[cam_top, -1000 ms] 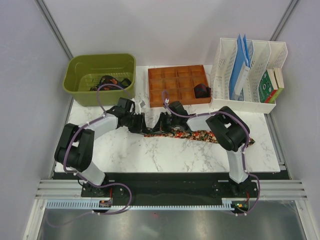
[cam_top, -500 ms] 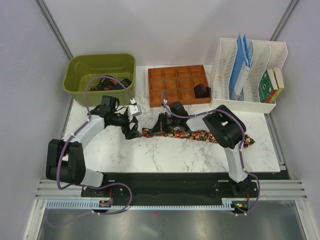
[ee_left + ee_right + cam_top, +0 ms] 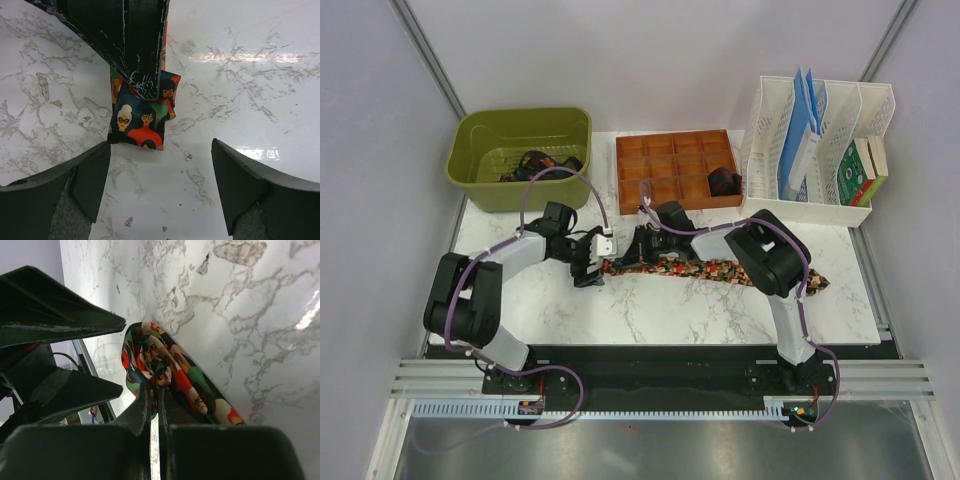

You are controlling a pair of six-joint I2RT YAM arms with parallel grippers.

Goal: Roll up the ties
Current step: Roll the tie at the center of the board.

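A speckled red, green and orange tie (image 3: pixel 720 271) lies flat across the marble table, its left end folded over (image 3: pixel 142 120). My right gripper (image 3: pixel 638 256) is shut on that folded end and pins it to the table (image 3: pixel 156 396). In the left wrist view its dark fingers (image 3: pixel 137 45) come down onto the fabric. My left gripper (image 3: pixel 592 264) stands open just left of the tie's end. Nothing is between its fingers (image 3: pixel 90 180) but bare marble, and the tie's end lies just beyond the fingertips.
A green bin (image 3: pixel 480 180) at the back left holds dark ties (image 3: pixel 545 162). A wooden compartment tray (image 3: pixel 660 165) behind the grippers holds one dark rolled tie (image 3: pixel 723 182). A white file rack (image 3: pixel 770 140) with folders and books stands at the back right.
My left gripper has opened wide. Its arm swung out to the left and came back to the tie's left end. The right gripper has stayed shut on the tie.
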